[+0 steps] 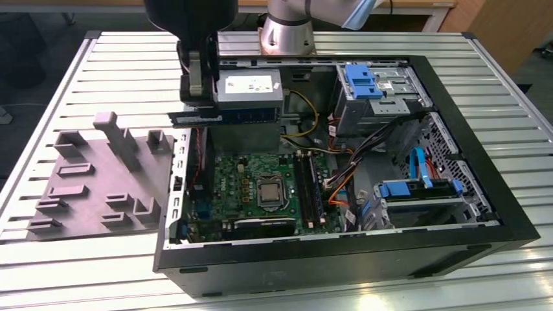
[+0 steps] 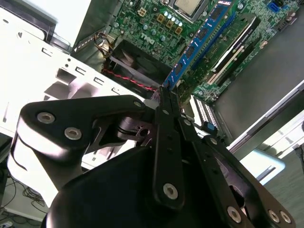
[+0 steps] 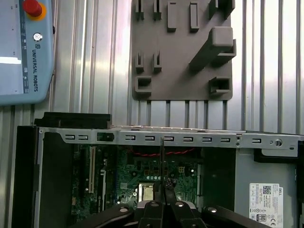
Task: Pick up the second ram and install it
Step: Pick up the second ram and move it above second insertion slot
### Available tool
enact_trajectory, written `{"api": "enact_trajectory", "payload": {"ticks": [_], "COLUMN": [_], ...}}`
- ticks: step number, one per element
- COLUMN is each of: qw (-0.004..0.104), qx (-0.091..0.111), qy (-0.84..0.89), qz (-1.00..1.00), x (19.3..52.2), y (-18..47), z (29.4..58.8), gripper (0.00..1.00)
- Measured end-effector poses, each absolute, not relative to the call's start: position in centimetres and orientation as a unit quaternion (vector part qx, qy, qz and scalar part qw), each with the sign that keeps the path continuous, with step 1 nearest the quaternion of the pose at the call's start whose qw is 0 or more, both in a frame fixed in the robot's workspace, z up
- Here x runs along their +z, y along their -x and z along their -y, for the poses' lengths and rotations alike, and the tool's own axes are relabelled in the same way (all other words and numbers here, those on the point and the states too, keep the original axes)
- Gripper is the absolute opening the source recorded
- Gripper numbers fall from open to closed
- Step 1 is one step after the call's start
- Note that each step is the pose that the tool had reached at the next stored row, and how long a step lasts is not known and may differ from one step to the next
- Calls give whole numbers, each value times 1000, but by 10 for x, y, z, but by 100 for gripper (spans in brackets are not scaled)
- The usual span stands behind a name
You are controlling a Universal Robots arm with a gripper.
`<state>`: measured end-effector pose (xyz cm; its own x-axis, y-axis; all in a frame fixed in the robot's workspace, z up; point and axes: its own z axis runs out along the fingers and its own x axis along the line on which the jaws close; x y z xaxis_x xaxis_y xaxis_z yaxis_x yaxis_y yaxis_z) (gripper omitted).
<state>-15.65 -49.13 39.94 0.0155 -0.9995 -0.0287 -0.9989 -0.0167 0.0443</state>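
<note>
- Exterior view: the gripper hangs over the open computer case. Its claw is closed narrowly on the second ram between its middle and its left end.
- The board lies level and lengthwise in the air, just in front of the grey power supply box and above the motherboard.
- The grey holder plate lies on the table at the exterior view's left, well apart from the ram. By my judgement the pick-up is done.
- The long black memory slots sit lower on the motherboard, well apart from the held board, so the install is not yet done. I cannot tell whether a first board sits in them.
- Second wrist view: the gripper pinches part-way along the second ram, which runs away from the fingertips with its row of chips showing. The motherboard lies beyond it, with no contact that I can make out.
- First wrist view: the second ram shows edge-on as a thin dark line rising from the gripper. It stands over the motherboard, its far end reaching over the case's metal rim, with the holder plate outside the case.
- What is left, as I judge it: bringing the board to its slot and seating it.
</note>
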Motion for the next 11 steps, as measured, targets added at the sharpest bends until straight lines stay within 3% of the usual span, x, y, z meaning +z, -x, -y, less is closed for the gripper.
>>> {"api": "enact_trajectory", "payload": {"ticks": [11], "qw": [6], "qx": [-26], "qy": [-713], "qz": [701], "x": [399], "y": [147], "z": [491], "gripper": [12]}}
